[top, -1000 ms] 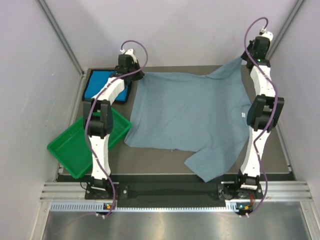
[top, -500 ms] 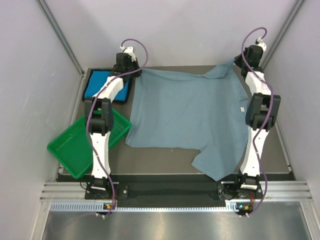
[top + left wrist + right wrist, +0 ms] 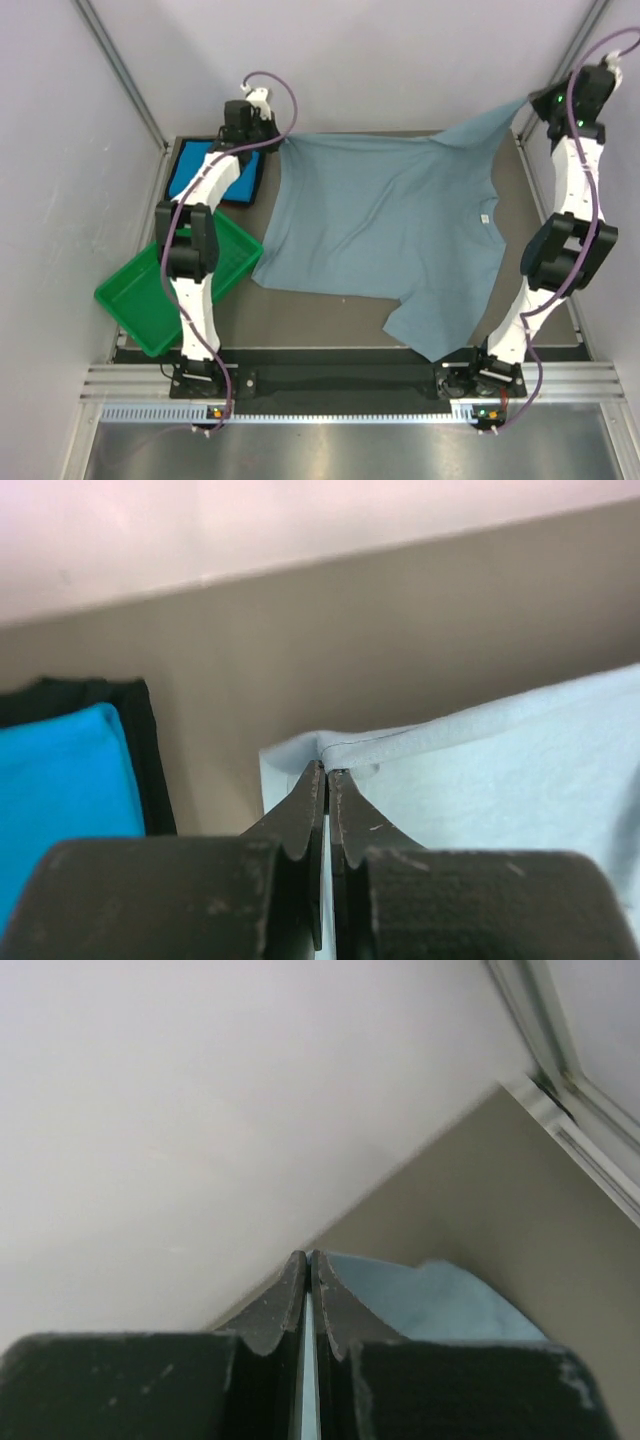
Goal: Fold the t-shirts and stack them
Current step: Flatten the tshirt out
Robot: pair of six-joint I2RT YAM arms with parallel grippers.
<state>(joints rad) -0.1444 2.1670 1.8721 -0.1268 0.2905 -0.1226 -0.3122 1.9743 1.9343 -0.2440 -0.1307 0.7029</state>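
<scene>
The large grey-blue t-shirt (image 3: 385, 230) lies spread over the table, its small white tag (image 3: 483, 219) toward the right. My left gripper (image 3: 272, 146) is shut on its far left corner (image 3: 330, 755) held up over the table's back. My right gripper (image 3: 537, 100) is shut on the far right corner (image 3: 420, 1295), lifted above the back right corner so the cloth stretches up to it. The folded turquoise t-shirt (image 3: 205, 170) with dark edging lies at the back left and shows in the left wrist view (image 3: 60, 780).
A green plastic tray (image 3: 155, 295) sits tilted at the front left, partly under my left arm. Frame posts and white walls close in the back and sides. A sleeve of the grey-blue shirt hangs toward the front edge (image 3: 430, 330).
My right gripper has moved up and to the right with the shirt's corner, stretching the cloth. My left gripper has shifted slightly back, still holding its corner.
</scene>
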